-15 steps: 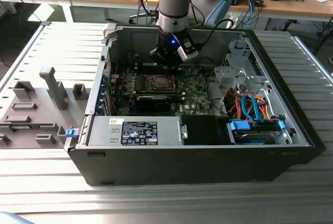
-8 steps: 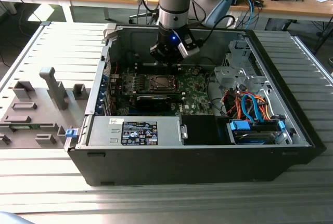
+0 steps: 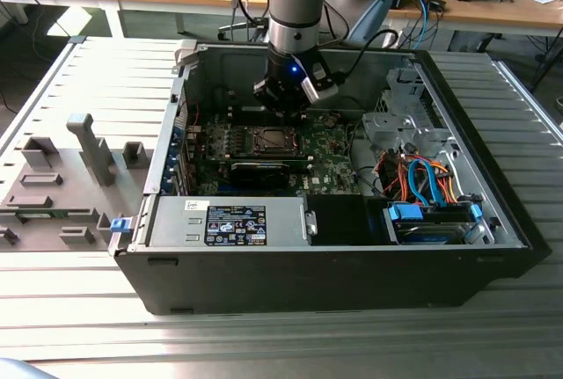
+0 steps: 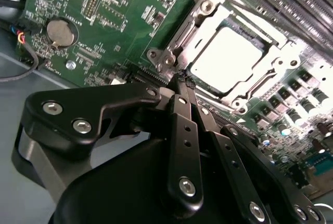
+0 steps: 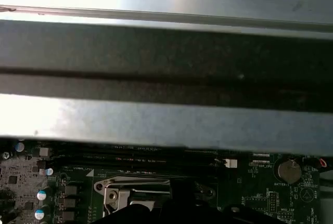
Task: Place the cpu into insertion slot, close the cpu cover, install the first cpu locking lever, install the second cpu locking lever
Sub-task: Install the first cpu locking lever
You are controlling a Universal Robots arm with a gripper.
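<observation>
In the exterior view, the grey arm reaches down into the open black computer case [image 3: 334, 265], which lies on its side on a slatted metal table [image 3: 264, 344]. The black gripper [image 3: 283, 106] hangs just above the green circuit board [image 3: 330, 146], near the far edge of the small dark square insertion slot with its silvery rim [image 3: 274, 140]. A long black expansion card [image 3: 264, 170] lies just on the near side of that socket. The low, close position suits fine work on the socket hardware.

In the second wrist view, the gripper [image 4: 183, 78] has its two slim black fingers [image 4: 179, 115] brought together to a narrow point, with nothing visibly pinched between them. The tip sits right at a corner of the socket, close to a screw post. The small flat square cpu with its dull silver-grey top [image 4: 229, 52] is seated in the insertion slot, and the thin silvery cpu cover frame [image 4: 213, 13] lies down around it, its window showing the chip. A round coin battery [image 4: 60, 31] sits well apart on the board.

In the first wrist view, the case wall [image 5: 166, 57] looms above the board, and the socket's metal frame [image 5: 132, 187] shows beside the gripper's dark body.
</observation>
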